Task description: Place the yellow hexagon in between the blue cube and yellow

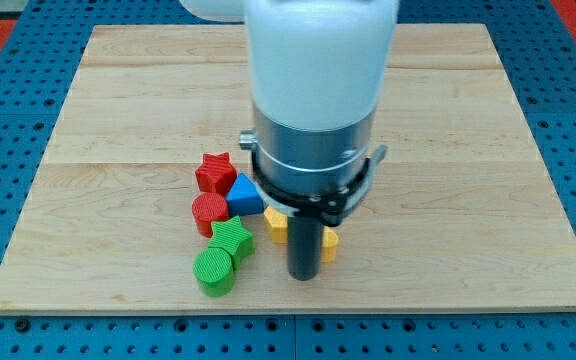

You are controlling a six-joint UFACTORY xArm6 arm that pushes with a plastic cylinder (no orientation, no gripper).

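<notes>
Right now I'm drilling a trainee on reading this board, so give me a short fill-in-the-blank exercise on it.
1. The red star lies directly above the red ____.
2. The blue triangle touches a block coloured ____.
3. My tip stands between two ____ blocks.
4. The block nearest the view's bottom is ____.

Missing words: cylinder; red; yellow; green
</notes>
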